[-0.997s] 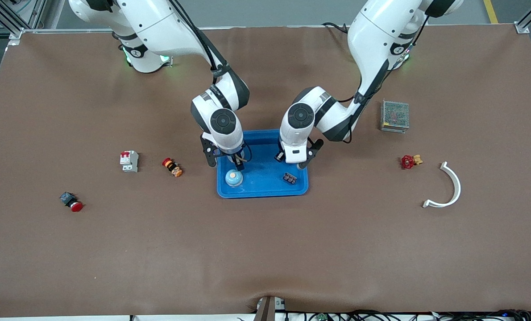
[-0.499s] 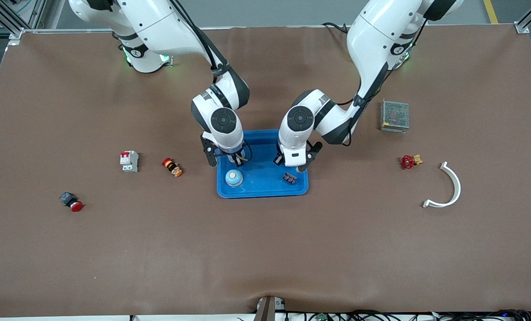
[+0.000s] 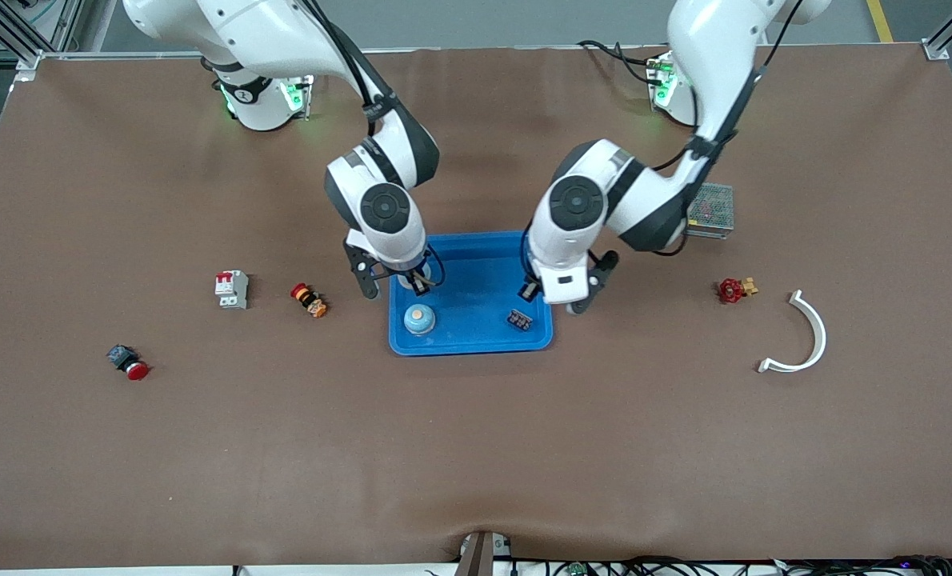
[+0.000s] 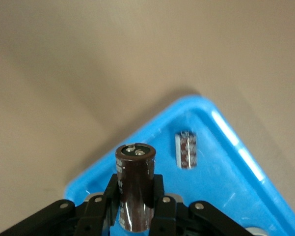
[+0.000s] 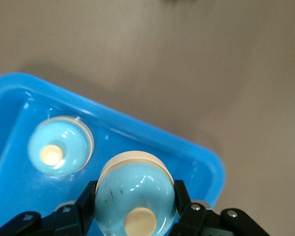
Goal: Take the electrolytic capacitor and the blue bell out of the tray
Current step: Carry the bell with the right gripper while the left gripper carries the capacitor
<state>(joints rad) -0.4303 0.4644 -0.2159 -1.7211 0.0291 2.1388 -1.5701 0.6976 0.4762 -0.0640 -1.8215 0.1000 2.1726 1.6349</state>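
Note:
In the left wrist view my left gripper [image 4: 135, 186] is shut on a dark brown cylindrical capacitor [image 4: 135, 164], held upright over a corner of the blue tray [image 4: 230, 191]. A smaller capacitor [image 4: 186, 149] lies in the tray below it. In the right wrist view my right gripper [image 5: 135, 199] is shut on a pale blue bell [image 5: 132, 189] with a cream button, above the tray [image 5: 10, 113]. A second bell [image 5: 59, 146] sits in the tray. From the front, the right gripper [image 3: 400, 282] hangs over the tray [image 3: 476, 340] above the resting bell [image 3: 419, 319]. The left gripper [image 3: 554, 298] is over the tray's edge toward the left arm's end.
Toward the right arm's end lie a white and red breaker [image 3: 232, 289], a red and orange part [image 3: 309, 300] and a red push button [image 3: 128, 362]. Toward the left arm's end are a metal mesh box [image 3: 710, 210], a red valve [image 3: 735, 289] and a white curved piece [image 3: 804, 336].
Both hands have risen from the tray floor. The left hand shifted toward the left arm's end, the right hand slightly toward the right arm's end. The bell and small capacitor in the tray stayed put.

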